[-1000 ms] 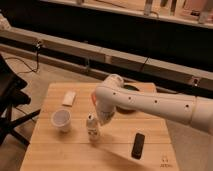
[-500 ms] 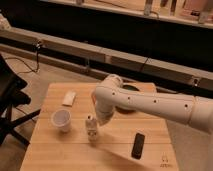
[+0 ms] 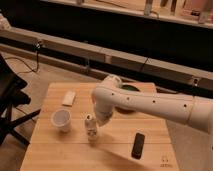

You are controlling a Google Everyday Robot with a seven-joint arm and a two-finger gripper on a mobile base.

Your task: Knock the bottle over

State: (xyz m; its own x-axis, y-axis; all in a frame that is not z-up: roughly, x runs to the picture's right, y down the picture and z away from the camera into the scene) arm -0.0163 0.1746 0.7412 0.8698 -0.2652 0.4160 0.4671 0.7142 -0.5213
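Camera view looks down on a pale wooden bench; the bottle stands upright near its middle, pale label facing out, its print too small to read; just left of it sits a white cup, apart from it. The pincer hangs at the end of the white arm, close against the bottle's right side; whether it is wide or narrow cannot be told. A black phone-like slab lies to the right; a pale flat block rests toward the back left.
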